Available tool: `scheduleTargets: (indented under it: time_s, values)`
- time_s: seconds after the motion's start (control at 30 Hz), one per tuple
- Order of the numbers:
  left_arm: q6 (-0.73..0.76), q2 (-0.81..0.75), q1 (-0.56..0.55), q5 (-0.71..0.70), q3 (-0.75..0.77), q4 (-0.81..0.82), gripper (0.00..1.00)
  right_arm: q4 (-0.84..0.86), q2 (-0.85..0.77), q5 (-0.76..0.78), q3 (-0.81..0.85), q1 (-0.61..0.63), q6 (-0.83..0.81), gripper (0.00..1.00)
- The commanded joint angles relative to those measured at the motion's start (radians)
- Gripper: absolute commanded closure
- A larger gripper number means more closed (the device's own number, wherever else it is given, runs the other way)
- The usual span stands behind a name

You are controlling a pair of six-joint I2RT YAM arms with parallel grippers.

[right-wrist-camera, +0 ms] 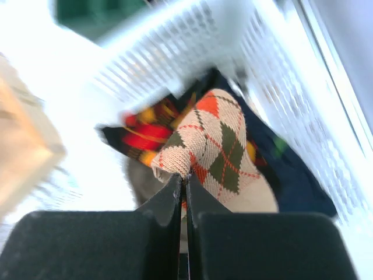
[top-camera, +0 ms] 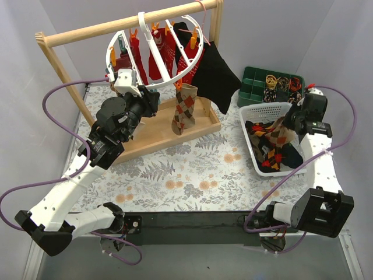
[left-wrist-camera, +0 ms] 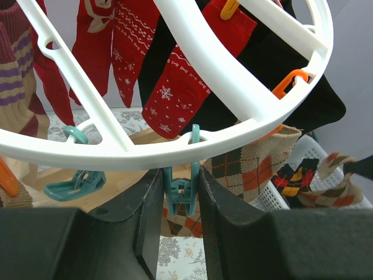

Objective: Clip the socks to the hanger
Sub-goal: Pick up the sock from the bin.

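The round white hanger [top-camera: 154, 49] hangs from the wooden rail with red Christmas socks [top-camera: 160, 55] and a brown argyle sock [top-camera: 183, 108] clipped to it. My left gripper [top-camera: 152, 100] is under its near rim. In the left wrist view the jaws [left-wrist-camera: 181, 198] are shut on a teal clip [left-wrist-camera: 181, 189] that hangs from the white ring [left-wrist-camera: 145, 154]. My right gripper [top-camera: 289, 122] is over the white basket. In the right wrist view it [right-wrist-camera: 183, 184] is shut on the edge of a cream, orange and green argyle sock [right-wrist-camera: 218, 149].
The wooden rail frame [top-camera: 128, 26] stands on a wooden base [top-camera: 151, 131]. A large black garment [top-camera: 213, 76] hangs at its right end. The white basket [top-camera: 265, 111] holds more socks. A green compartment tray [top-camera: 256, 81] sits behind it. A second teal clip [left-wrist-camera: 73, 184] hangs to the left.
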Motion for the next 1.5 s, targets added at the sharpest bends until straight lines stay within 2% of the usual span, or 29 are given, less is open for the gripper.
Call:
scheduleTargets:
  time_s: [0.0,0.2,0.4,0.53,0.6,0.63,0.73,0.9,0.97,1.07,1.2,1.33,1.47]
  values:
    - [0.015,-0.020,-0.002,-0.002,0.014,-0.034,1.00,0.012,0.013,-0.123,0.184,-0.003,0.077,0.99]
    - [0.009,-0.015,-0.002,0.004,0.014,-0.035,1.00,0.116,0.071,-0.251,0.314,-0.003,0.141,0.99]
    - [0.001,-0.018,-0.002,0.005,0.017,-0.037,1.00,0.184,0.103,-0.259,0.337,-0.002,0.153,0.99]
    - [-0.004,-0.018,-0.002,0.010,0.014,-0.034,1.00,0.226,0.071,-0.275,0.170,-0.002,0.128,0.99]
    - [-0.004,-0.018,-0.002,0.015,0.015,-0.035,1.00,0.227,0.033,-0.229,0.082,-0.003,0.111,0.99]
    - [-0.005,-0.016,-0.002,0.021,0.017,-0.035,1.00,0.230,0.019,-0.207,-0.027,-0.002,0.098,0.99]
    - [-0.008,-0.016,0.000,0.030,0.015,-0.035,1.00,0.224,-0.021,-0.158,-0.193,-0.002,0.069,0.99]
    - [-0.017,-0.021,-0.002,0.038,0.015,-0.040,1.00,0.100,-0.102,-0.063,-0.301,-0.003,0.061,0.98]
    - [-0.019,-0.021,-0.002,0.039,0.014,-0.041,1.00,0.059,-0.121,-0.051,-0.296,-0.003,0.045,0.91]
    - [-0.019,-0.020,-0.002,0.041,0.015,-0.043,1.00,0.012,-0.156,-0.064,-0.284,0.024,0.015,0.71]
    - [-0.020,-0.020,-0.002,0.042,0.022,-0.049,1.00,-0.023,-0.168,-0.022,-0.194,0.102,-0.073,0.59]
    - [-0.020,-0.020,-0.002,0.038,0.026,-0.049,1.00,-0.053,-0.092,0.035,-0.077,0.184,-0.231,0.57]
    - [-0.019,-0.018,-0.002,0.036,0.029,-0.057,1.00,-0.054,0.010,0.043,0.012,0.227,-0.262,0.57]
